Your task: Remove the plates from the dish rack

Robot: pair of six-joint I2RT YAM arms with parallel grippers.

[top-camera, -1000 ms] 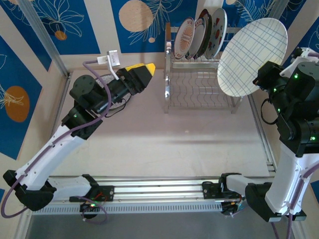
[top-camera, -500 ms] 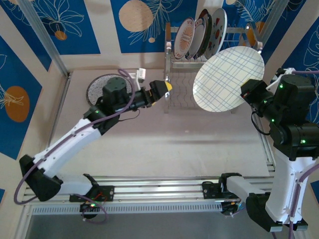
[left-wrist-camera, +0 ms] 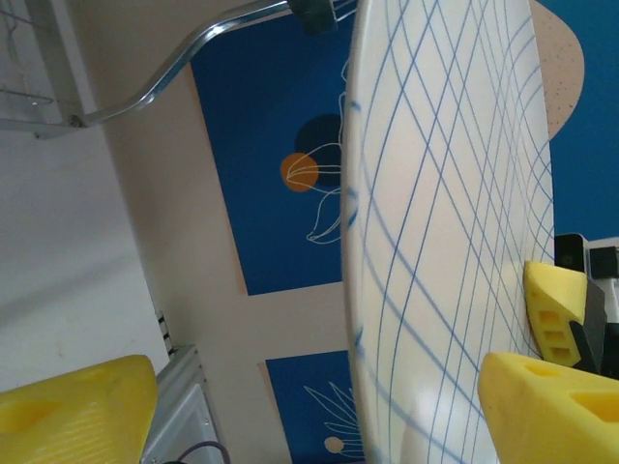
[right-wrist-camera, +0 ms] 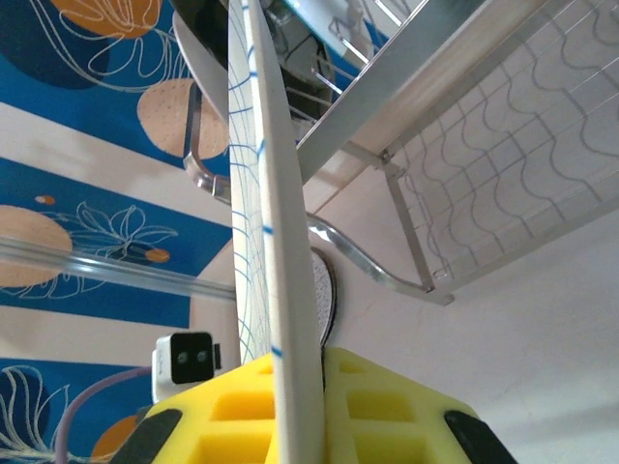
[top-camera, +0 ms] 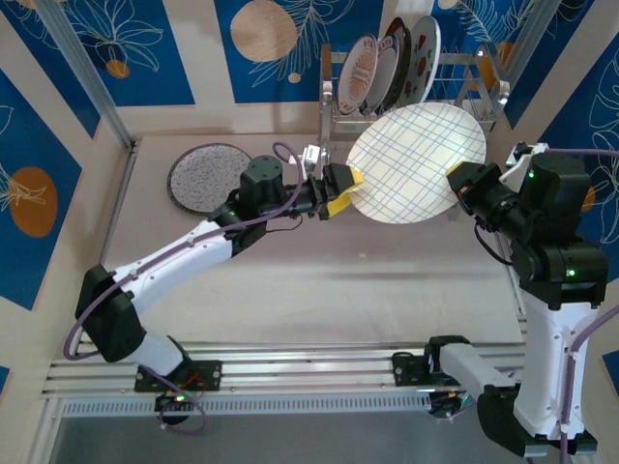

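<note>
The round cream blue-plaid plate [top-camera: 411,159], stiff, slick and likely breakable, hangs just before the chrome wire dish rack [top-camera: 336,108], your right fingers [right-wrist-camera: 387,414] clamped on its rim, your left fingers [left-wrist-camera: 77,411] spread astride the opposite rim; grip there squarely.

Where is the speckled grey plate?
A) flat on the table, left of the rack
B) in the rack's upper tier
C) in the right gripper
A: the speckled grey plate lies flat on the table, left of the rack, while the right gripper holds the plaid plate.
</note>
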